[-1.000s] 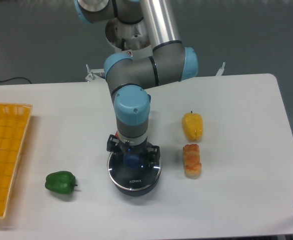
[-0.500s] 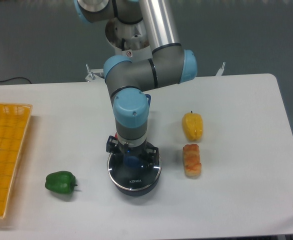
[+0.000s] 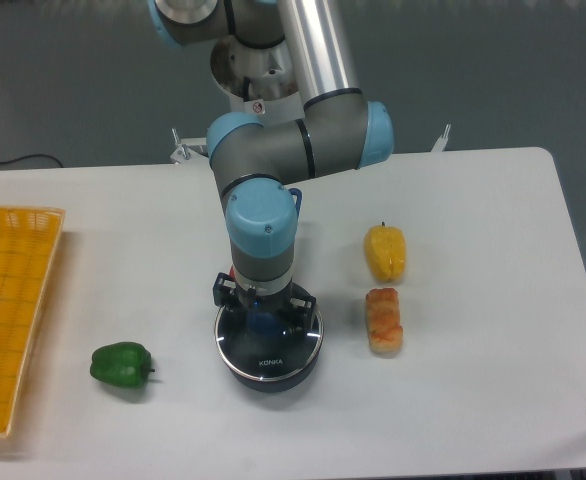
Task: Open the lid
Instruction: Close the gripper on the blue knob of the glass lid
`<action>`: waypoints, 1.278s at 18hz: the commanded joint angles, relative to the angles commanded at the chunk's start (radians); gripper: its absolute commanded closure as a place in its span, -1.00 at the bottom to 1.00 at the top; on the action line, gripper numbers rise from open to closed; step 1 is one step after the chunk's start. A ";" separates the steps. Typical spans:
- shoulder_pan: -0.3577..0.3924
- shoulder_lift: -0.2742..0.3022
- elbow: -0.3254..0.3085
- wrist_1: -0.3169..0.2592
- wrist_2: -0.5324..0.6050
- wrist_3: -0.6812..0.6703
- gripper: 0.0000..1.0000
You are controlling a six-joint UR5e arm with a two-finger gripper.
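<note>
Pincer: the black two-finger pincer (image 3: 265, 306) is standing straight down over the pot, with its fingers on both sides of the blue knob; I cannot tell if it is already squeezing the knob or only framing it, because the wrist is hiding the tips.

Lid: the round clear glass lid with thin metal rim and small "KONKA" print (image 3: 270, 345) is still sitting flat on the dark blue saucepan (image 3: 269, 378), near the front middle of the counter.

Change: compared with one second ago, the grey and light blue robot arm (image 3: 261, 235) is hardly shifting, and the pincer is staying at nearly the same height; the lid is not rising.

Meaning: in my judgement the robot is settling the grasp on the knob, so the opening itself is not yet starting; the next move is probably a straight lift.

Neighbours: a green bell pepper (image 3: 121, 364) is lying to the left of the saucepan; a yellow bell pepper (image 3: 385, 251) and an orange-red piece of food (image 3: 384, 320) are lying to the right, all apart from it.

Surface: the white counter (image 3: 473, 230) is carrying a yellow plastic grid tray (image 3: 8, 310) at the left edge.

Room: a dark grey-green floor is lying behind.
</note>
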 joint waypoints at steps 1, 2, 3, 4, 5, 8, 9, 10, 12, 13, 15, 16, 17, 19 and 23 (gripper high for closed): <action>-0.002 0.000 0.000 0.000 0.002 0.000 -0.46; 0.000 0.000 0.000 0.000 0.000 0.002 -0.46; 0.000 0.000 0.000 0.000 0.002 0.002 -0.43; 0.000 0.000 0.000 0.000 0.002 0.002 -0.41; 0.000 0.000 0.000 0.000 0.002 0.002 -0.39; 0.000 0.000 0.000 0.000 0.003 0.002 -0.28; -0.002 0.000 0.002 0.000 0.003 0.000 -0.20; -0.002 0.000 0.002 0.000 0.002 0.002 -0.20; 0.000 0.000 0.002 0.000 0.000 0.000 -0.20; 0.000 0.000 0.003 0.000 0.000 0.002 -0.20; 0.000 0.000 0.011 -0.006 0.005 0.005 -0.20; -0.002 0.000 0.021 -0.009 0.005 0.006 -0.20; -0.002 0.002 0.031 -0.012 0.003 0.006 -0.20; -0.002 0.002 0.040 -0.015 0.003 0.014 -0.20; 0.002 0.008 0.051 -0.061 0.005 0.122 -0.20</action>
